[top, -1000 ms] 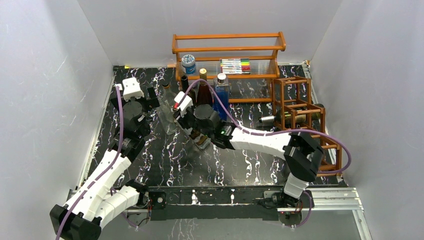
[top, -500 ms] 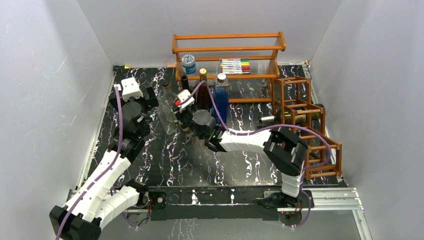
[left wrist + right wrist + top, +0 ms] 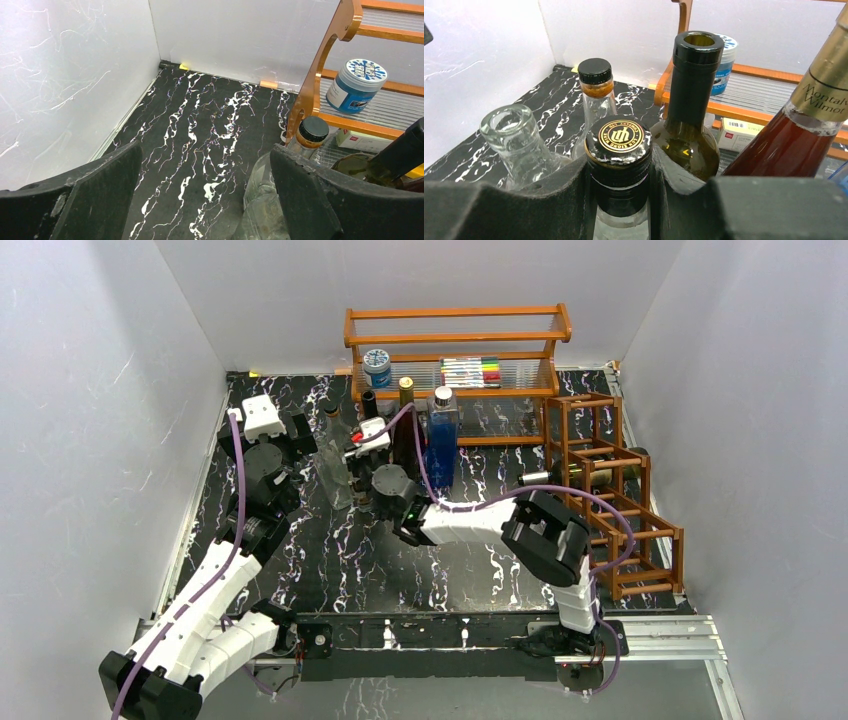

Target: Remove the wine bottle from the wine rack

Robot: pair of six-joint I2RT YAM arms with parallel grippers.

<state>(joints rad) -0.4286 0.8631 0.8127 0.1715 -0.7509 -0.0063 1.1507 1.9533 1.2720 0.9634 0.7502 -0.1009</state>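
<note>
The right claw (image 3: 619, 196) clamps the neck of a black-capped bottle (image 3: 619, 141) among other bottles; the left claw (image 3: 205, 200) gapes wide. The wine bottle (image 3: 572, 476) lies in the wine rack (image 3: 603, 452), well apart from both.

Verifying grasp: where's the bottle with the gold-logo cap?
Right wrist view, bottom centre: gold-logo bottle clamped at the neck by the right gripper, clear glass bottle left of it, dark green bottle right.

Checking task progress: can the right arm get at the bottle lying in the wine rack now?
Probably not yet: the right tool is shut on a gold-capped bottle, away from the wine rack.
</note>
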